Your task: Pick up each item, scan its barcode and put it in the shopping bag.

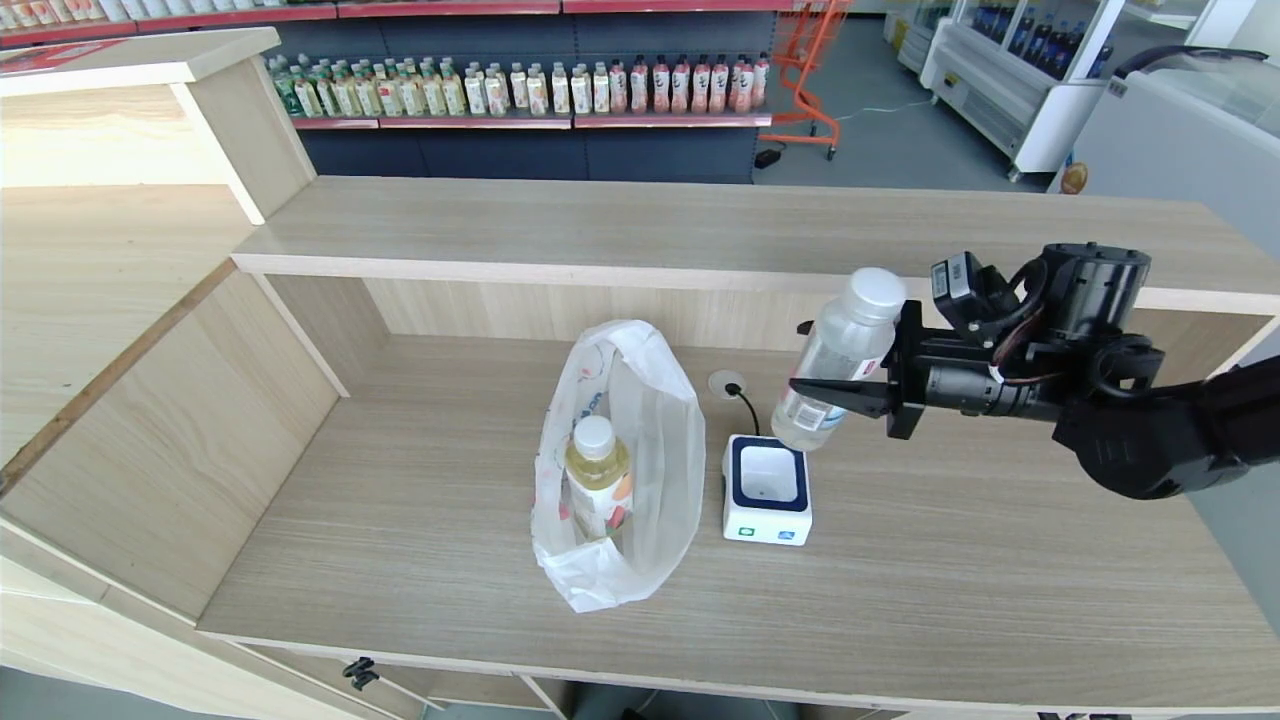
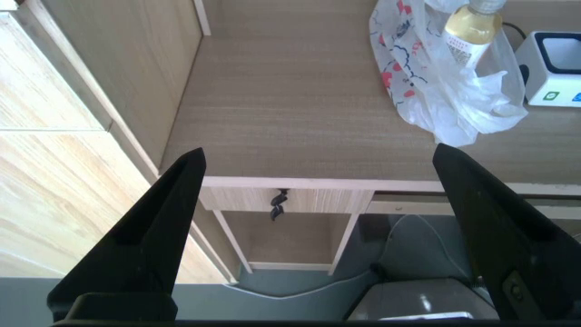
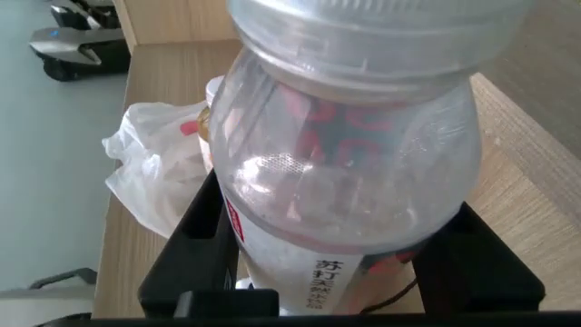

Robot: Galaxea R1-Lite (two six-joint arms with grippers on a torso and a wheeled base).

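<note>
While our right end effector clamps the clear plastic water bottle with white cap at mid-body, we see it held in the air just over the white-and-blue square barcode scanner on the light wooden table. Its long axis is near upright but tilted, cap up, base toward the scanner. We judge it light, thin-walled and slick: grip at the label, gently. The left end effector gapes wide, empty, off the near table edge.

Yellow-drink btl lower half behind bag film; scanner partly off-frame in L wrist view.
</note>
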